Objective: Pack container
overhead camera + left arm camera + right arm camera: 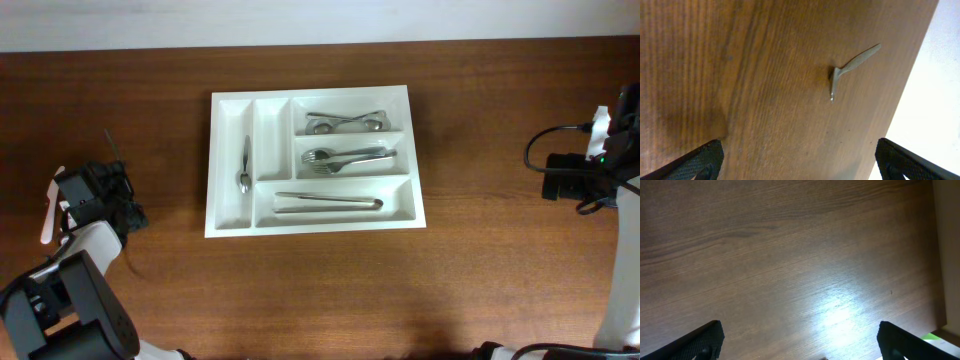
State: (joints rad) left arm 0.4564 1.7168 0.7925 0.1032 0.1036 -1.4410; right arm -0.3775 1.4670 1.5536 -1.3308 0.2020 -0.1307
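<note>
The container (270, 140), a large white tray, lies in the middle of the table. Its leftmost upright compartment holds a small spoon (245, 165). The three long compartments hold spoons (345, 123), forks (345, 158) and tongs (328, 202). The second upright compartment shows nothing inside. My left gripper (110, 185) rests far to the left of the container, open (800, 162) over bare wood with nothing between its fingers. My right gripper (552, 178) is far to the right, also open (800, 340) and holding nothing.
A thin grey strip (850, 67) lies on the wood ahead of the left gripper, near the table's edge. Black cables (540, 145) loop beside the right arm. The table's edge (939, 255) runs close along the right gripper's side.
</note>
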